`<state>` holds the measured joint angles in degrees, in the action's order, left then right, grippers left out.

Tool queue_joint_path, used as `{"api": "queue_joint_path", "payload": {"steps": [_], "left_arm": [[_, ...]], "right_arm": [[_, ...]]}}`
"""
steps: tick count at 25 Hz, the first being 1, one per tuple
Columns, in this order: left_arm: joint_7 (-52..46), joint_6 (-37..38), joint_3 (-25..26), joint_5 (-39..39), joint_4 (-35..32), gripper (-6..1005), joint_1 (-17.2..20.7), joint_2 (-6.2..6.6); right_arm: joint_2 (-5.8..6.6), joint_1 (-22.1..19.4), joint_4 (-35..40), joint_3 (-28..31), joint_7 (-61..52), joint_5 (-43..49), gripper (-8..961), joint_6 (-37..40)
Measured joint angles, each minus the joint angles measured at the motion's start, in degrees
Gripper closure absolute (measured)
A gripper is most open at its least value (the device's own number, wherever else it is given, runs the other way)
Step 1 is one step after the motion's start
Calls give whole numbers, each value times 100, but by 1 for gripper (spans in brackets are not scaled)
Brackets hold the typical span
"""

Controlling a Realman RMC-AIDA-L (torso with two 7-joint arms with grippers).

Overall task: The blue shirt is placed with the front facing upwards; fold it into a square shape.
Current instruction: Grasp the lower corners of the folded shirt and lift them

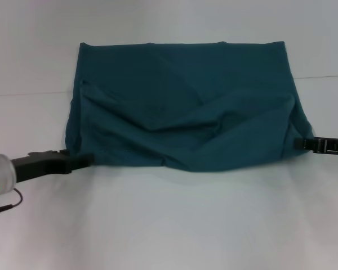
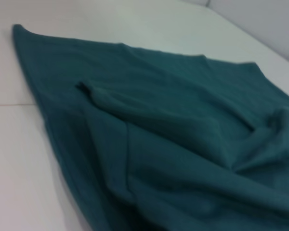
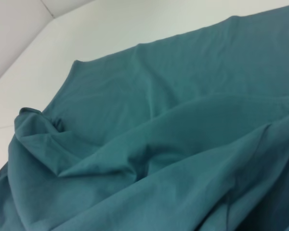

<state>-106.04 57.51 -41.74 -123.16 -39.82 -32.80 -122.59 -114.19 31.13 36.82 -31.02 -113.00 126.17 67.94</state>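
Head view: blue shirt [image 1: 186, 107] lies on the white table [image 1: 169, 225], folded over into a wide band, plain teal side up, no lettering visible. Far edge straight and flat, near edge bunched with deep creases running toward the middle and sagging low at centre. Left gripper [image 1: 81, 160] sits low on the table at the shirt's near left corner, tip touching or just under the fabric edge; can't tell if it's clamped on cloth or released. Right gripper [image 1: 304, 143] is at the shirt's near right corner, tip against the fabric; grip state can't be told either. Left wrist view shows only shirt [image 2: 173, 144], rumpled folds, a small tuck near the edge, table beside it. Right wrist view likewise fabric [image 3: 173, 144] with a puckered lump at one side, table beyond.
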Motion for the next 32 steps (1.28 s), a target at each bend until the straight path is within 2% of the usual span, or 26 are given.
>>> {"api": "queue_joint_path", "payload": {"steps": [8, 32], "left_arm": [[50, -591, -665, -6, -4, 256, -44, -71], [187, -1173, -1283, -296, -24, 313, -127, -124]], "right_arm": [[-12, -20, 35, 0, -22, -22, 917, 82], [-14, -19, 27, 0, -22, -23, 918, 8]]}}
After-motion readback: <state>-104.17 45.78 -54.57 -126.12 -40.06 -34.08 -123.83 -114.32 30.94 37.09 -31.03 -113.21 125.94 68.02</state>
